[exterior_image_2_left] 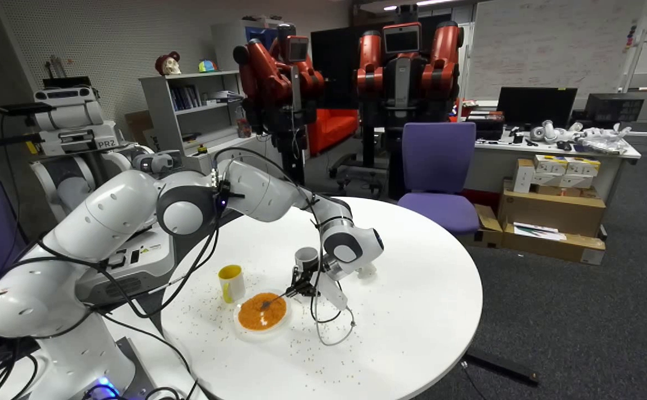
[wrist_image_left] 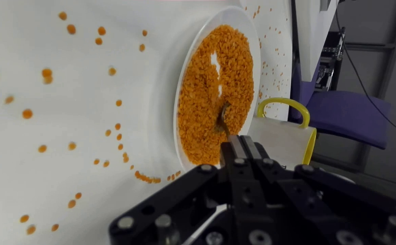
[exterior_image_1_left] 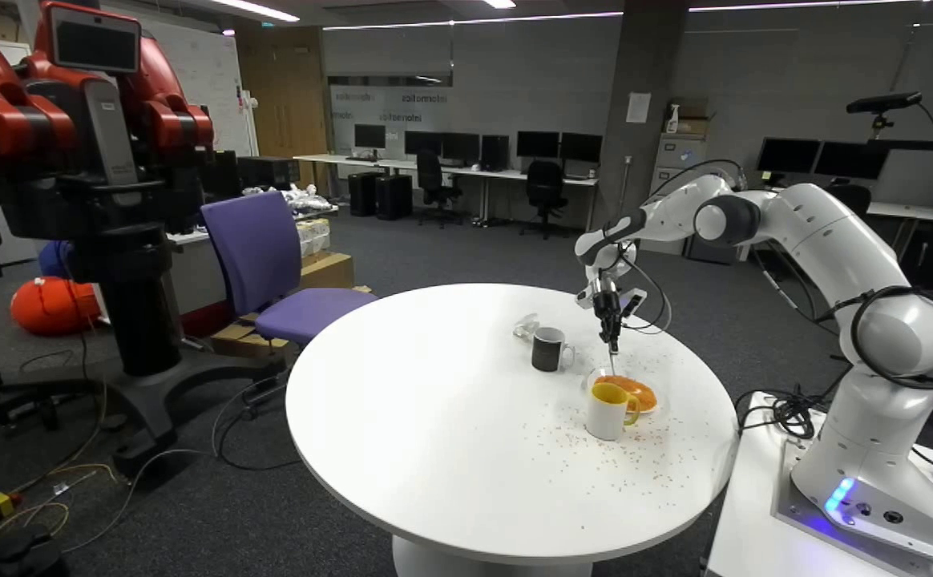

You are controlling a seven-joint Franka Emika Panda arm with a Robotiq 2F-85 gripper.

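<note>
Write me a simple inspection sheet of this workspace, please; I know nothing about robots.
Surface: round white table, strewn with stray grains around the plate.
Things in use: spoon, its tip in the orange grains on the plate.
Clutter: yellow-lined mug beside the plate; grey mug and crumpled clear item farther off.
End effector: shut on the spoon's handle.
Cables: black cables tangled near the base of the robot arm.
Surroundings: purple chair, red robots, monitors.

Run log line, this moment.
gripper: grips spoon; spoon: tip in orange grains; plate: holds grains; table: stray grains; yellow-handled mug: beside plate
</note>
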